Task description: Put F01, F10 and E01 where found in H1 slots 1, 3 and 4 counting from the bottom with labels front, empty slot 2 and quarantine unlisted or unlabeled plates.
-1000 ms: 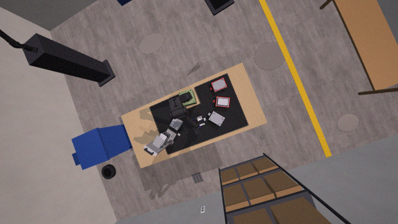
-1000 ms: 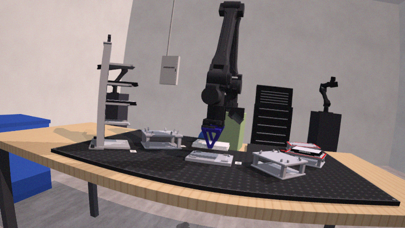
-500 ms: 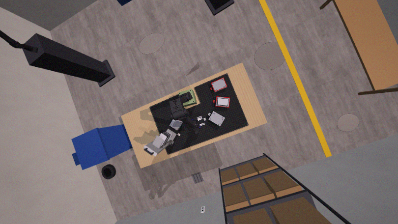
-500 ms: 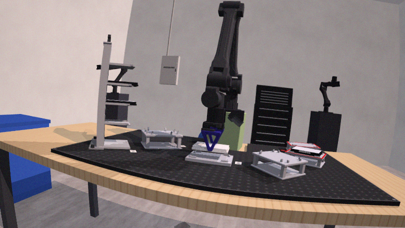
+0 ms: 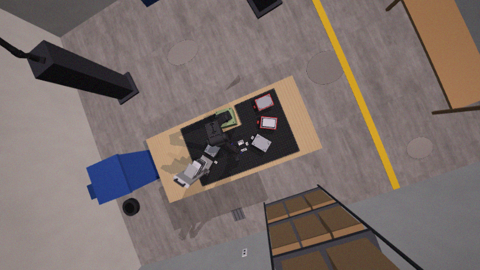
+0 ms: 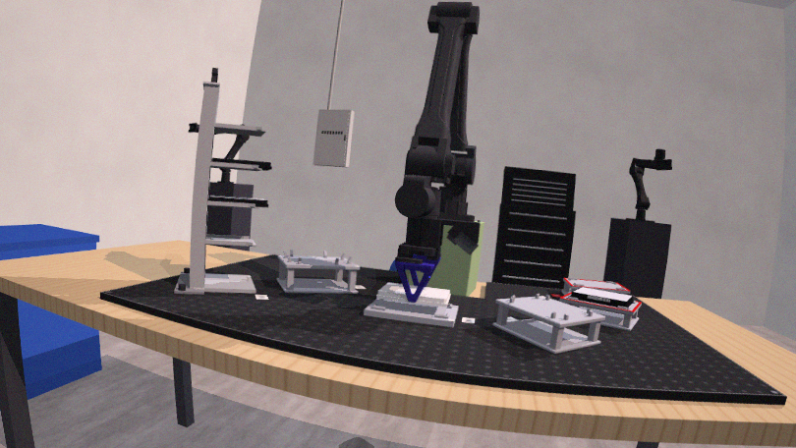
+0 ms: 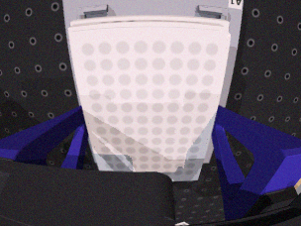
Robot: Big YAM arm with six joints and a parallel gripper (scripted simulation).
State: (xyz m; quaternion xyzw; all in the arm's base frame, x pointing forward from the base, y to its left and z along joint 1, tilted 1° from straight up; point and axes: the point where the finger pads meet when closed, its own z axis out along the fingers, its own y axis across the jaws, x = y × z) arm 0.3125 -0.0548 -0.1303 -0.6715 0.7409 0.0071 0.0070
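Observation:
My gripper (image 6: 413,290) points straight down with its blue fingers on the two long sides of a white well plate (image 6: 413,292), and it is shut on it. The plate hangs level just over a low flat grey nest (image 6: 411,311); I cannot tell whether they touch. No ID label shows on the plate. The plate hotel H1 (image 6: 222,205) stands at the left with dark blocks on its middle shelves. From above, my gripper (image 5: 239,150) is mid-mat.
A raised grey nest (image 6: 317,267) stands between the hotel and my gripper, and another (image 6: 548,319) stands to the right. Two red-edged quarantine nests (image 6: 604,298) stand at the far right; the nearer one holds a plate. A green block (image 6: 459,258) stands behind the arm.

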